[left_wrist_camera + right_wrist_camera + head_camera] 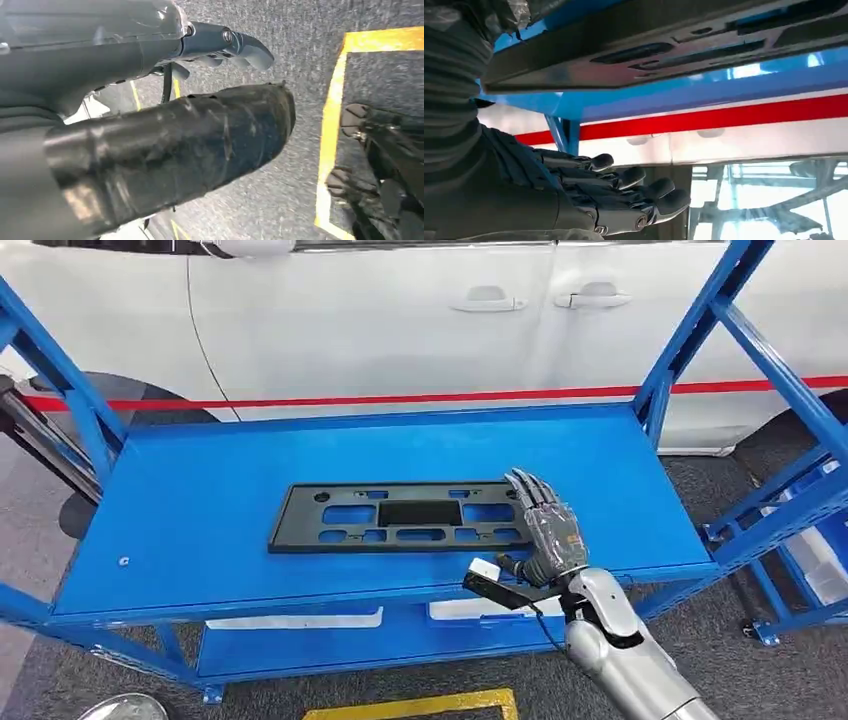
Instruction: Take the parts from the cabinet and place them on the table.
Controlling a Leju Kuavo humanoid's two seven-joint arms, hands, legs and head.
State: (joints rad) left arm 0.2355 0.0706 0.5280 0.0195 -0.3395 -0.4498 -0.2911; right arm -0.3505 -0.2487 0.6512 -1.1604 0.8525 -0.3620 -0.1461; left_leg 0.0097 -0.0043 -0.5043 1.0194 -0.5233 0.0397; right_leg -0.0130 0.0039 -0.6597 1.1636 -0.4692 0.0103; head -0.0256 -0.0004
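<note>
Right hand [545, 530] spread flat, holding nothing, beside the black plastic panel's [400, 517] end on the blue shelf [180, 530] — likely lining up a grasp — left hand [220, 47] hangs, grip unclear

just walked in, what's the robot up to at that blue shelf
The robot's right hand is at the right end of a black plastic panel lying flat on the blue shelf, fingers spread, not clearly gripping it. Its left hand hangs over the floor, holding nothing. A white car stands behind the shelf.
</note>
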